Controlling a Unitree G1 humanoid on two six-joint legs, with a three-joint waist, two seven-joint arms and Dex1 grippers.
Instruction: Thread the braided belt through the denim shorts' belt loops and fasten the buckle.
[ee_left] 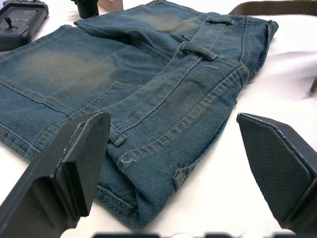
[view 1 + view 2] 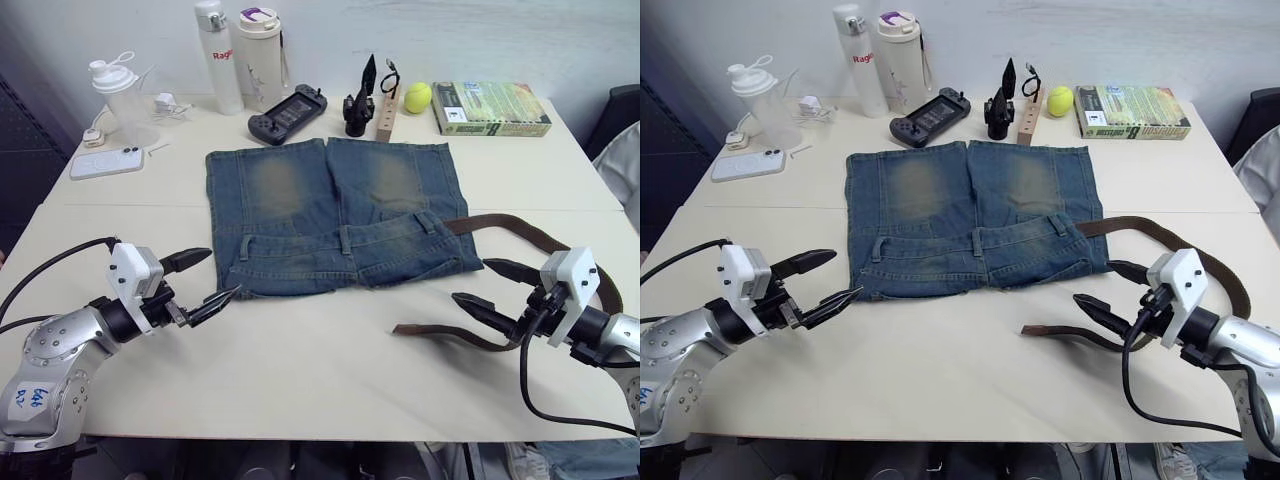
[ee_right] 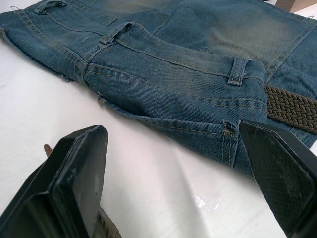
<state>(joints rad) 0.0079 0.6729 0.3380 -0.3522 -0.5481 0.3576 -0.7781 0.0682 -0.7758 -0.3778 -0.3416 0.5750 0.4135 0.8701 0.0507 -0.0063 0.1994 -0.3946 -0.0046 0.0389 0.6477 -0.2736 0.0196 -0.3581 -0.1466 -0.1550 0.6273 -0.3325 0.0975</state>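
On the table (image 2: 300,370): denim shorts (image 2: 335,215) lie flat, waistband toward the robot.
Braided belt (image 2: 530,240) emerges at the shorts' right edge, seemingly from under the waistband, and loops past the right gripper (image 2: 490,287). Left gripper (image 2: 205,280) hovers beside the shorts' left corner. Both grippers' jaws stand apart, empty.

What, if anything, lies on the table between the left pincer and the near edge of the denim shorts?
Nothing: in the left eye view only bare table separates the open left pincer from the denim shorts.
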